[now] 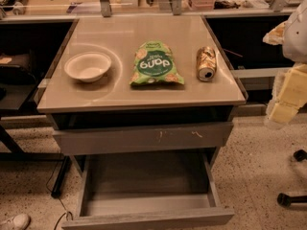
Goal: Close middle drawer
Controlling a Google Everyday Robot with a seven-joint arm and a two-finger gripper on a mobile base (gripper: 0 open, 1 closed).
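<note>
- Gripper [284, 104] at the far right, beside the cabinet [144, 99] — partly cut off, grip state can't tell.
- Middle drawer [148, 186] pulled right out — front clipped by the bottom edge.

One close high frontal view down onto cabinet [120, 97], claw [287, 97] at right edge.

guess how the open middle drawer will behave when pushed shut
The middle drawer looks empty, so it likely slides lightly. Its front is wide and handleless, so an off-centre push may skew it. The tool hangs at the right, apart from it.
</note>
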